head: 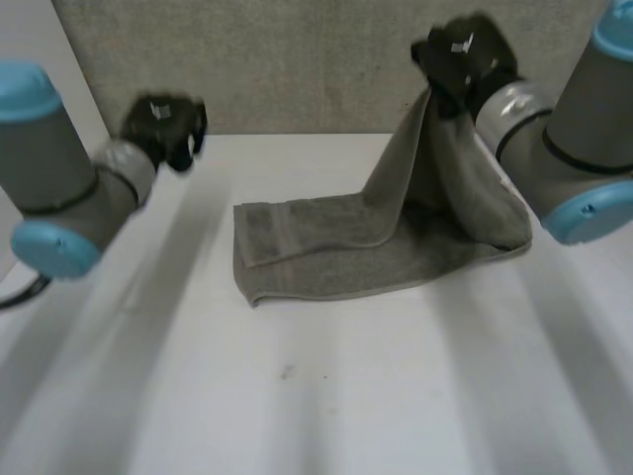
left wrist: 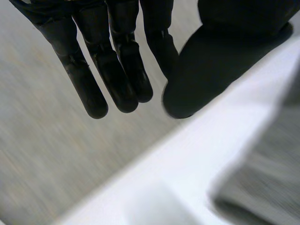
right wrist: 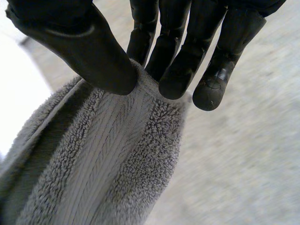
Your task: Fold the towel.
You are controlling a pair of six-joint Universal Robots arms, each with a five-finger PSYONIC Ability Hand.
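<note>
A grey towel (head: 326, 259) lies on the white table (head: 297, 396), its left part flat with one layer folded over. Its right end is lifted into a peak. My right hand (head: 460, 54) is shut on that raised edge, high above the table's far right. In the right wrist view the thumb (right wrist: 93, 51) and fingers pinch the ribbed border of the towel (right wrist: 117, 164). My left hand (head: 168, 129) hovers at the table's far left, apart from the towel. Its fingers (left wrist: 117, 79) hang straight and hold nothing, with a bit of the towel (left wrist: 267, 183) beyond them.
A grey wall (head: 297, 59) stands along the table's back edge. The near half of the table is bare white surface. My left arm (head: 59, 198) reaches in over the table's left side.
</note>
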